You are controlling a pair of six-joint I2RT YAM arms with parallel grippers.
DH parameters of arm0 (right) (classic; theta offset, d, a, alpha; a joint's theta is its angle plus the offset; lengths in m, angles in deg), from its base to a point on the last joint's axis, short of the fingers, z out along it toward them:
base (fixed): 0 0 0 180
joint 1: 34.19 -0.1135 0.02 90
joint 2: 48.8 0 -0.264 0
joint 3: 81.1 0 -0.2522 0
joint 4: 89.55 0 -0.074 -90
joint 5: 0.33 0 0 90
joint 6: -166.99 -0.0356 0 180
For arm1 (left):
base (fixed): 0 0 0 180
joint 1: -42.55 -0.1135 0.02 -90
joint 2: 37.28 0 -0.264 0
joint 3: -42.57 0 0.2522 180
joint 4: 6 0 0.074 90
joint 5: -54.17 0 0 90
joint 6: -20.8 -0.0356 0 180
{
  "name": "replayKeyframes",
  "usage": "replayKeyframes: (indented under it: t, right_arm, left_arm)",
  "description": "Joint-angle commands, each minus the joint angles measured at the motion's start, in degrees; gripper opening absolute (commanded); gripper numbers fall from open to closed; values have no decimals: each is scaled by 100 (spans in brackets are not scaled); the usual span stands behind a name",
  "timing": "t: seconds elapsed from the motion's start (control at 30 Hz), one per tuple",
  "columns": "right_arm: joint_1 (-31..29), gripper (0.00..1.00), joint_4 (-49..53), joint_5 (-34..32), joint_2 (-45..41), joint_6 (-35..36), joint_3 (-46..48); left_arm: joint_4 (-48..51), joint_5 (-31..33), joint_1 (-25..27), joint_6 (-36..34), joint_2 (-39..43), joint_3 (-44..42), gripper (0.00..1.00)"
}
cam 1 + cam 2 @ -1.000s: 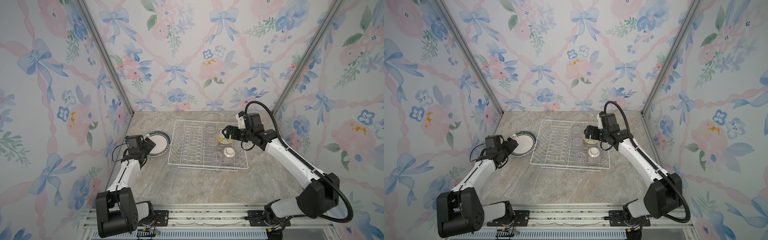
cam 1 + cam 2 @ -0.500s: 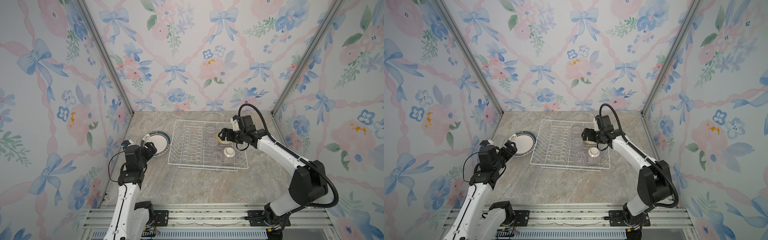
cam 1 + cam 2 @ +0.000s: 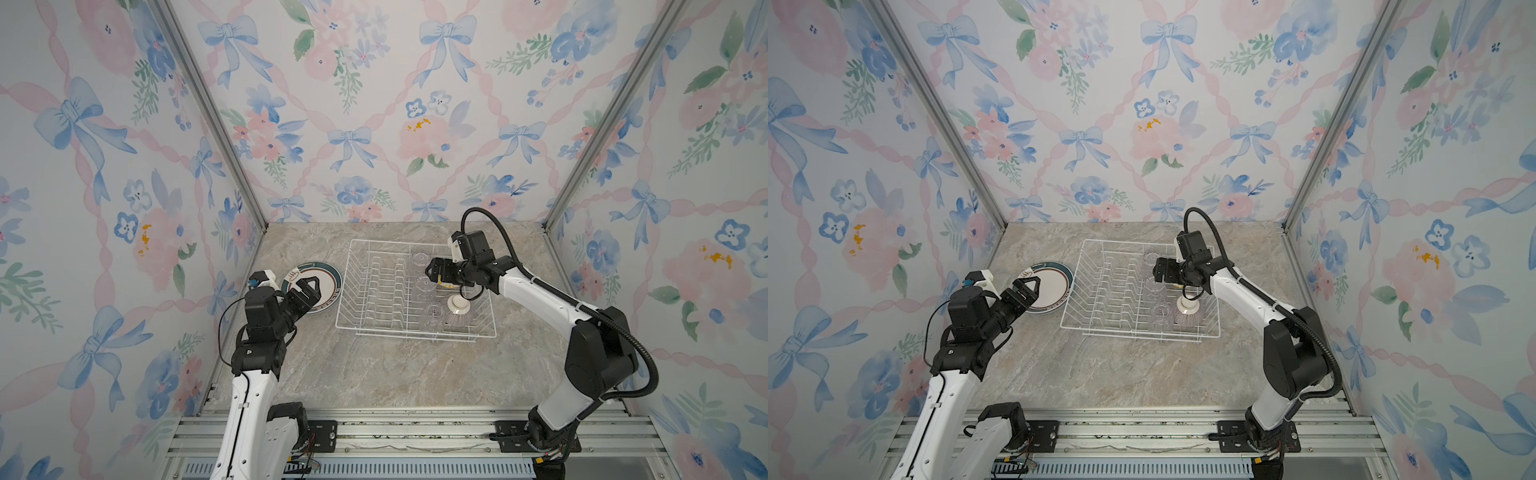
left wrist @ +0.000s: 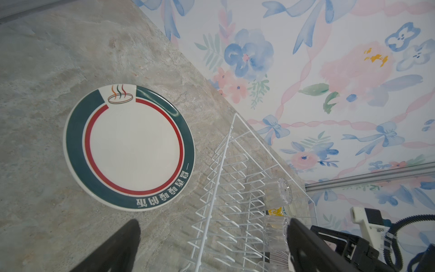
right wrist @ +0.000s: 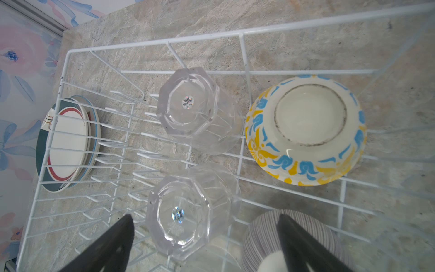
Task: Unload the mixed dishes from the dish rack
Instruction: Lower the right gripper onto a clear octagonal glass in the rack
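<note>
The dish rack (image 3: pixel 386 291) sits at the centre of both top views. Inverted glass cups (image 3: pixel 424 284) stand in a column in its right half, with the bowls at its right edge. The right gripper (image 3: pixel 432 272) hovers over the middle cup (image 5: pixel 181 214) with jaws spread wide, holding nothing. The left gripper (image 3: pixel 307 291), likewise released and empty, hangs over the plates (image 3: pixel 328 282), which are stacked on the table (image 3: pixel 374 374) just left of the rack. Hazards: one right finger (image 5: pixel 301 242) lines up over the purplish striped bowl (image 3: pixel 457 311), so a straight descent may strike it or the wire prongs (image 3: pixel 376 270). Smooth glass may also slip on lifting. Count: one rack; three cups; two bowls, including the yellow-blue bowl (image 5: pixel 306 129). The number of plates cannot be told.
</note>
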Motion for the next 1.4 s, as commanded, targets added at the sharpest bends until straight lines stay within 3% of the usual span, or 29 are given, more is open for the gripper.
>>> replayKeyframes:
  t: [0.0,1.0,1.37]
  right_arm:
    - [-74,97,-90,-247,161,30,-237]
    - [-224,100,71,-745,2043,188,-1610]
    - [-303,97,174,-926,2478,418,-2209]
  left_arm:
    - [114,-252,29,-206,-123,244,98]
    - [106,-153,328,-447,-1095,739,98]
    - [111,-6,454,-535,-1578,930,98]
